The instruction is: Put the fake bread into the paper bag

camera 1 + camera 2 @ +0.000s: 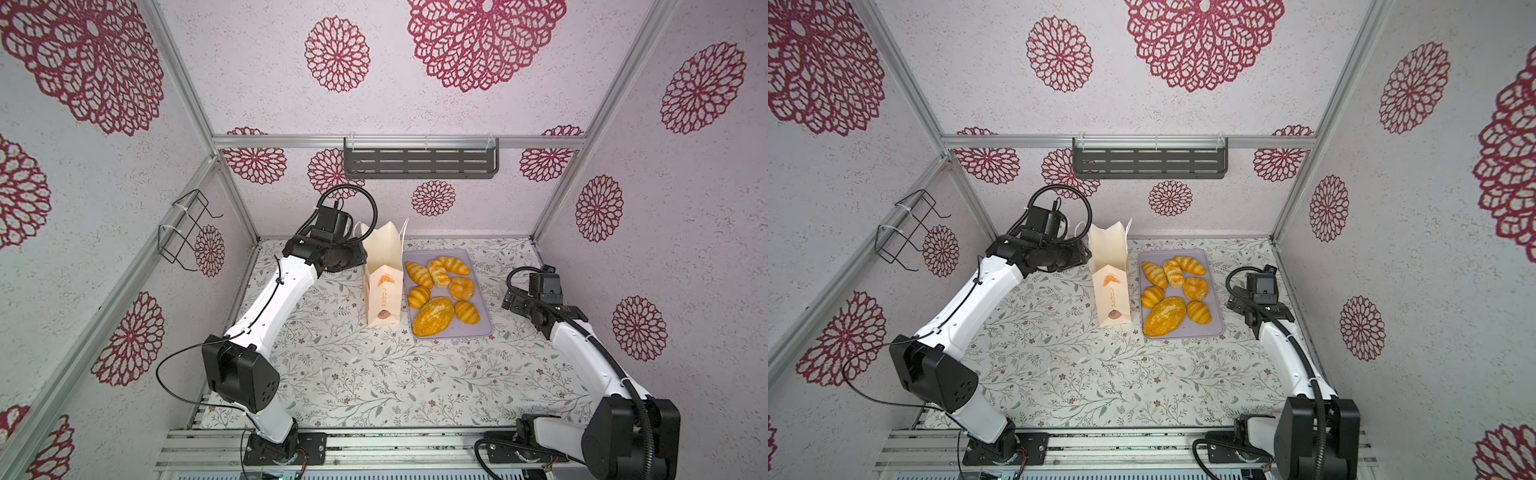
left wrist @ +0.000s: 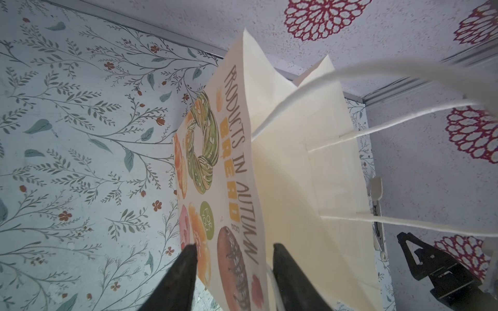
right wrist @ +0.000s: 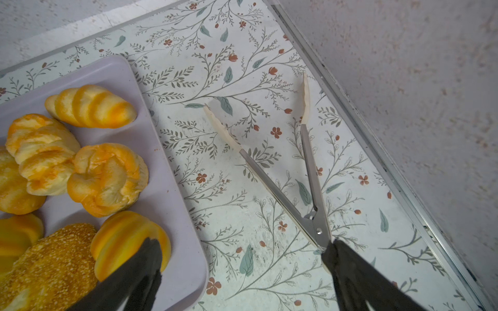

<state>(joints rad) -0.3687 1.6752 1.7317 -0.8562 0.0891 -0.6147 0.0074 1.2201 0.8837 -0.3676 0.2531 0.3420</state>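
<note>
The paper bag (image 1: 384,286) (image 1: 1111,286) stands upright and open-topped just left of the lilac tray (image 1: 465,331) (image 1: 1216,309). Several pieces of fake bread lie on the tray, among them a speckled oval loaf (image 1: 433,316) (image 1: 1165,316) (image 3: 51,264), a round bun (image 3: 107,179) and a striped roll (image 3: 91,106). My left gripper (image 1: 359,257) (image 1: 1086,255) (image 2: 234,249) is at the bag's upper left rim. Its jaws are apart and straddle the printed bag wall (image 2: 231,188). My right gripper (image 1: 510,298) (image 1: 1235,300) (image 3: 242,243) hangs open and empty over the table beside the tray's right edge.
Metal tongs (image 3: 318,229) lie open on the floral table between the tray and the right wall, their hinge by one right finger. A wire rack (image 1: 187,232) hangs on the left wall. A dark slotted shelf (image 1: 419,162) is on the back wall.
</note>
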